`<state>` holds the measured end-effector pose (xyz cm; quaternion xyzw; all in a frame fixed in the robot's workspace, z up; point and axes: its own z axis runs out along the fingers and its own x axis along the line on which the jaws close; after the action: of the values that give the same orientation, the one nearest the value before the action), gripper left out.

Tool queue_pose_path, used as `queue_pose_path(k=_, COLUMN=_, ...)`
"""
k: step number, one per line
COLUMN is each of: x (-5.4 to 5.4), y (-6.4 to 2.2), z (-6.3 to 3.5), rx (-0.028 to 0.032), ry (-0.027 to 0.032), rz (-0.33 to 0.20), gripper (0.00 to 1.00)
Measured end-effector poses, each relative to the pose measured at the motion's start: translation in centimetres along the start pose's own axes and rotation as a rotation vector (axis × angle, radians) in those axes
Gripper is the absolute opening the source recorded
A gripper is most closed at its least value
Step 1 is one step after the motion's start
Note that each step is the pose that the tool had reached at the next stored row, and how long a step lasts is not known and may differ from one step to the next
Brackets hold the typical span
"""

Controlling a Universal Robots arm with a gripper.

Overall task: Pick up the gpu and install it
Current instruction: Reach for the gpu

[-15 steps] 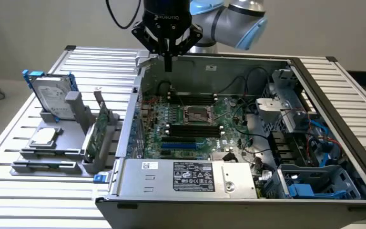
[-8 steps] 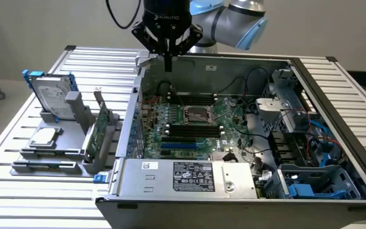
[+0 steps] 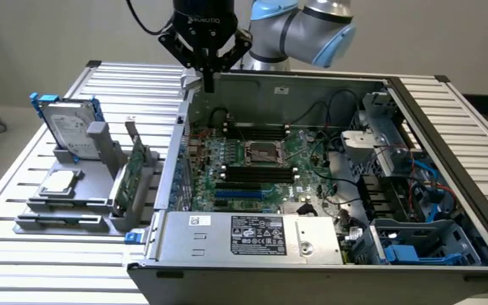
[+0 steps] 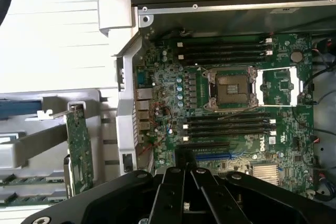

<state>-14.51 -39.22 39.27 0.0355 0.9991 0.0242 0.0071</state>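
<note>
Plainly the pick-up is the step in hand, and it has not begun. The gpu (image 3: 126,181) stands on edge in a groove of the grey holder (image 3: 100,143) on the table (image 3: 23,260). It is just beside the outer wall of the case (image 3: 178,159), on the exterior view's left, with its green face showing and nothing touching it.

The jaws are pressed fully together with nothing between them. They hang from the arm (image 3: 312,25) over the far corner of the case, above its rim and well apart from the gpu. In the wrist view they point down toward the board (image 4: 236,93) rather than toward the holder.

As I judge it, taking the card calls for three things. The jaws must part enough to straddle a thin board. They must line up along its top edge rather than across it. The descent must stay clear of the holder's uprights on either side. The drive (image 3: 68,127) and the chip (image 3: 58,183) sit in the same holder, so the approach has to single out the gpu. A straight upward pull looks the safest way out of the groove.

For the install, the blue slot (image 3: 239,189) on the board looks free.
</note>
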Motion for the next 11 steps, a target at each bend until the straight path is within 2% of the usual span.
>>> queue_pose_path(k=7, x=3.0, y=0.34, z=0.03, rx=-0.0046, ry=0.0066, rz=0.0, gripper=0.11)
queue_pose_path(k=11, x=4.8, y=0.58, z=0.16, rx=-0.005, ry=0.007, rz=0.0, gripper=0.11)
